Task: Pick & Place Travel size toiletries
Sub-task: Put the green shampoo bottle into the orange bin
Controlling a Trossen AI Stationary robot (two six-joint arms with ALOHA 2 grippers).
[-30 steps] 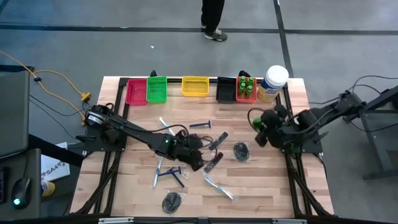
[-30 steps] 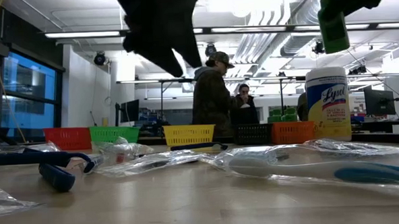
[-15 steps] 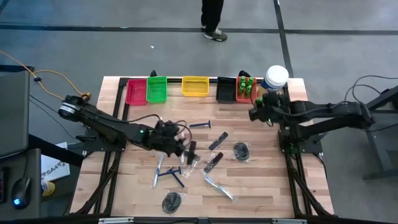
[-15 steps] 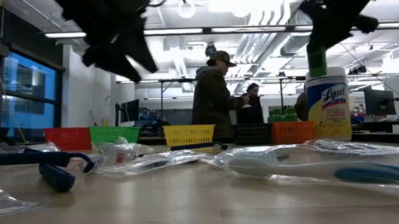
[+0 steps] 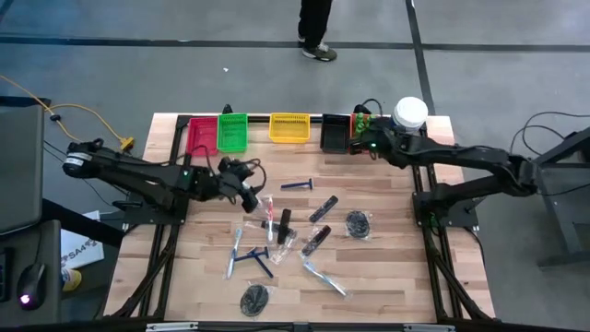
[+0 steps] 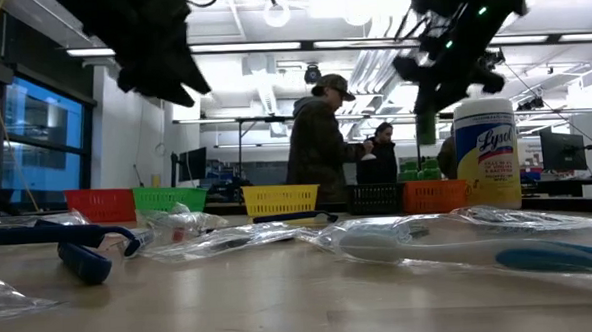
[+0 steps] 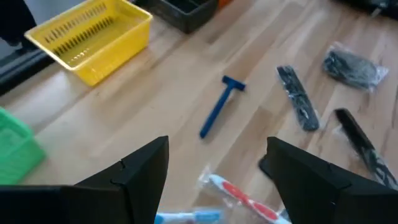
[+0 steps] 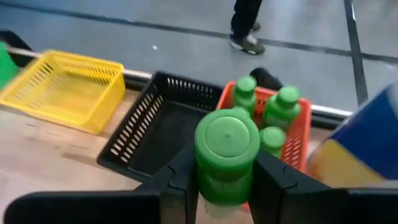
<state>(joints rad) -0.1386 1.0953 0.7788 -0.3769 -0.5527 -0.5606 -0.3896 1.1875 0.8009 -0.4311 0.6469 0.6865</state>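
1. The small orange mesh bin [image 8: 297, 134] already has three small green bottles [image 8: 278, 106] standing in it, so little room is left.
2. The big white jar with a yellow label [image 5: 407, 119] stands just beside that bin.
3. The black mesh bin [image 8: 158, 127] is open.

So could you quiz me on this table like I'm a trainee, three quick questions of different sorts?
1. True or false: the right hand is shut on a green bottle.
2. Which bin already holds green bottles? A) yellow bin B) orange bin C) black bin
3. Fill in: the left hand is open over the table, and beyond it lies a blue ____.

Key
1. True.
2. B, the orange bin; the yellow bin and black bin hold none.
3. Razor.
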